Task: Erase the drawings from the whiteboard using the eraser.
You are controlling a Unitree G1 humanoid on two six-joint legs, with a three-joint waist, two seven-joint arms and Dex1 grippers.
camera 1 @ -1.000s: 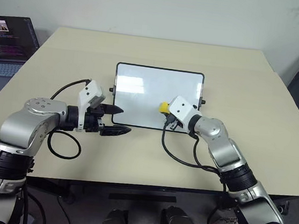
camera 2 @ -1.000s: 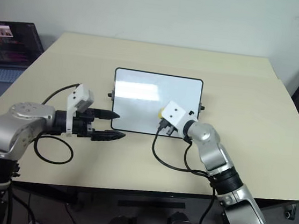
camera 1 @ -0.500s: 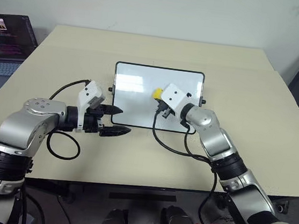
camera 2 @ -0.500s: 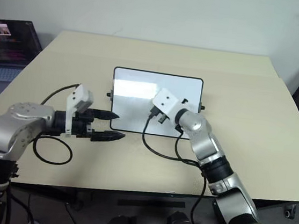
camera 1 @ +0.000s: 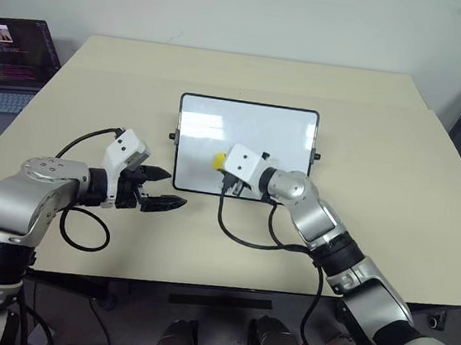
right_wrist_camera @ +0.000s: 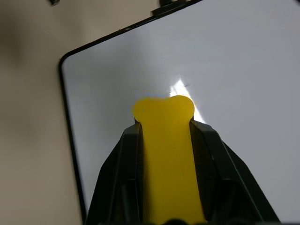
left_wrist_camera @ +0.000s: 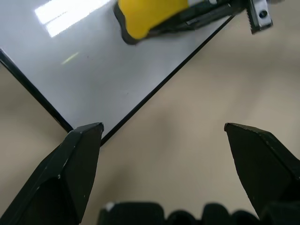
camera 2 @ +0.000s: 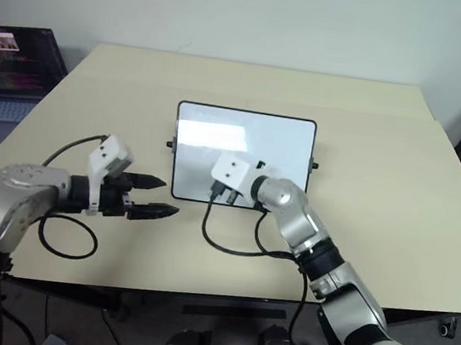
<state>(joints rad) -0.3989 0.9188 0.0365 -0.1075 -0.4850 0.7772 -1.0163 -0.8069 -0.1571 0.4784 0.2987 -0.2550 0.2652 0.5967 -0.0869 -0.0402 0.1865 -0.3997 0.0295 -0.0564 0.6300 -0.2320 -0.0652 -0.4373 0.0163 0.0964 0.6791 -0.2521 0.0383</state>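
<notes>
Yellow eraser held on board, lower centre

Yellow eraser (camera 1: 218, 160) is clamped in the right pincer (right_wrist_camera: 165, 140), pressed at the whiteboard (camera 1: 278, 124) lower-middle area, centre of frame. Board stands propped up on the tabletop (camera 1: 410, 201), long axis left-right. Drawings: none legible on the white surface, likely mostly wiped. Unwiped board stretches toward the frame's left from the eraser. Left pincer (camera 1: 162, 188) hangs spread and empty, just off the board's lower-left corner. Right arm is nearer.

I see bare table (camera 1: 400, 142) all around the whiteboard (camera 1: 286, 125). My right gripper (camera 1: 217, 162) with the eraser (right_wrist_camera: 165, 140) blocks the board's lower half; a laptop (camera 1: 10, 60) sits far left.
</notes>
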